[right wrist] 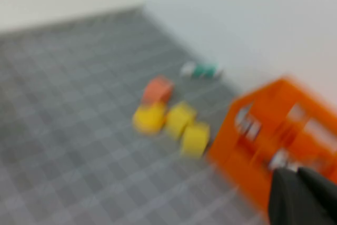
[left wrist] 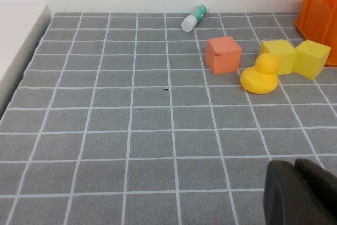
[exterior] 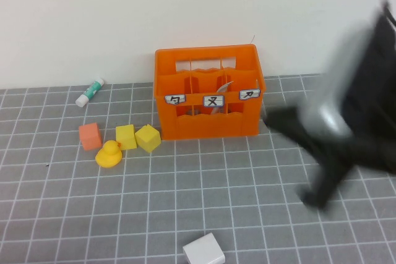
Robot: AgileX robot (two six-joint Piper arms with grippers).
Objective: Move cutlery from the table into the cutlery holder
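The orange cutlery holder [exterior: 207,122] stands at the back of the table [exterior: 185,202]. It shows three white labels on its front. The light grey fork [exterior: 222,88] stands inside it, in a middle-right compartment, partly hidden by the dividers. My right gripper [exterior: 275,119] is motion-blurred, just right of the crate, with its fingers together and nothing between them. In the right wrist view the gripper [right wrist: 297,175] is close in front of the crate [right wrist: 263,125]. My left gripper [left wrist: 295,164] is shut and empty, well above the bare grid. It is out of the high view.
Left of the crate sit an orange cube [exterior: 90,135], two yellow cubes [exterior: 125,136] [exterior: 148,138] and a yellow duck [exterior: 109,154]. A white-green tube [exterior: 90,91] lies by the wall. A white block [exterior: 203,250] is at the front edge.
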